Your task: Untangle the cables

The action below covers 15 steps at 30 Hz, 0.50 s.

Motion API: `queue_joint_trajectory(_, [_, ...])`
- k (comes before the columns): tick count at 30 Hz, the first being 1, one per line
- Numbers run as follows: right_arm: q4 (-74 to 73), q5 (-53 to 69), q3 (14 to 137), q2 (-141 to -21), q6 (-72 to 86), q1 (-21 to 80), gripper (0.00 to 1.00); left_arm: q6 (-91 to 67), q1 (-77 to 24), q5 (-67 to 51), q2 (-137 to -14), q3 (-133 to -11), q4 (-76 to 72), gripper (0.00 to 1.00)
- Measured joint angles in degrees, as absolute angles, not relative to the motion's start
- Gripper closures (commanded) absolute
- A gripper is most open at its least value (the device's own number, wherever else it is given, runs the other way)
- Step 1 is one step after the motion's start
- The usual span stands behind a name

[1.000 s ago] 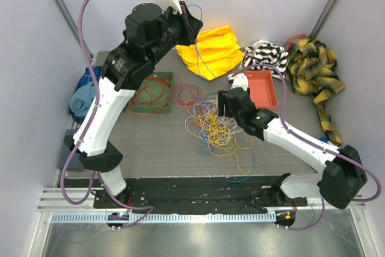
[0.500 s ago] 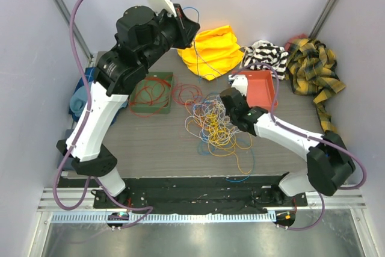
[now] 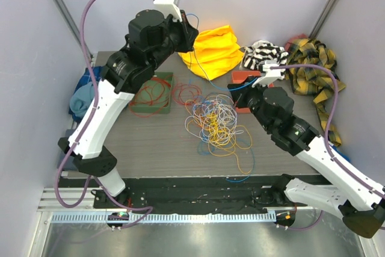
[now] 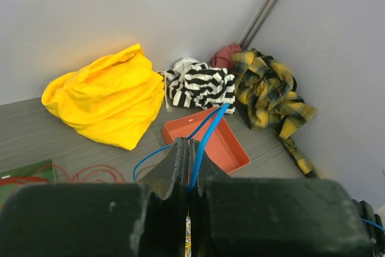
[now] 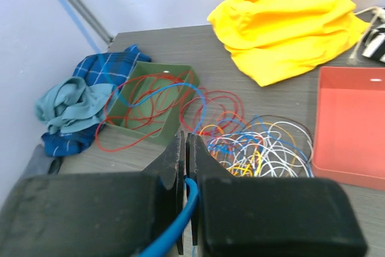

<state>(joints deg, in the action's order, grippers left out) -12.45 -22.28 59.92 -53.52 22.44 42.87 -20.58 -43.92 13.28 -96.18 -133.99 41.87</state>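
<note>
The right gripper (image 3: 239,93) no longer sits low and parted over the cables (image 3: 216,123) at frame centre. It now hangs higher and further right, covering much of the red tray (image 3: 242,75), with its jaws pinched on a blue cable (image 5: 180,212). Its elbow has swung toward the lower right corner.

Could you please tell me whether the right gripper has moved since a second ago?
Yes. The right gripper, shut on a blue cable, has moved off the cable tangle, back and to the right, and now sits over the orange tray.
</note>
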Motion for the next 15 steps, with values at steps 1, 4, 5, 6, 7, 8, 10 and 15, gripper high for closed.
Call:
queue_joint_trajectory(1, [-12.4, -21.3, 60.2, -53.6, 22.4, 42.9, 0.95, -20.8, -43.9, 13.1, -96.5, -133.9, 41.9, 1.00])
queue_joint_trajectory(4, [-11.7, -19.0, 60.1, -54.4, 22.0, 43.0, 0.93, -22.2, -43.9, 11.3, -97.7, -133.8, 41.8, 1.00])
queue_joint_trajectory(5, [-11.1, -18.1, 60.1, -55.1, 21.6, 43.0, 0.92, -22.8, -43.9, 10.4, -98.2, -133.7, 41.8, 1.00])
queue_joint_trajectory(6, [-10.7, -17.4, 60.1, -55.6, 21.4, 43.0, 0.91, -23.8, -43.9, 9.3, -98.7, -133.7, 41.7, 1.00])
queue_joint_trajectory(7, [-10.3, -16.7, 60.1, -56.3, 21.1, 43.0, 0.91, -24.6, -43.9, 8.2, -99.1, -133.7, 41.6, 1.00])
queue_joint_trajectory(8, [-9.8, -16.0, 60.1, -57.1, 20.9, 43.0, 0.91, -25.3, -43.9, 7.3, -99.5, -133.6, 41.4, 1.00])
queue_joint_trajectory(10, [-9.0, -14.8, 60.1, -58.5, 20.7, 43.0, 0.88, -27.4, -44.0, 4.7, -100.1, -133.4, 40.8, 1.00])
queue_joint_trajectory(15, [-6.4, -12.9, 60.1, -61.4, 20.0, 43.0, 0.60, -31.6, -44.6, -1.1, -101.2, -133.3, 39.3, 1.00])
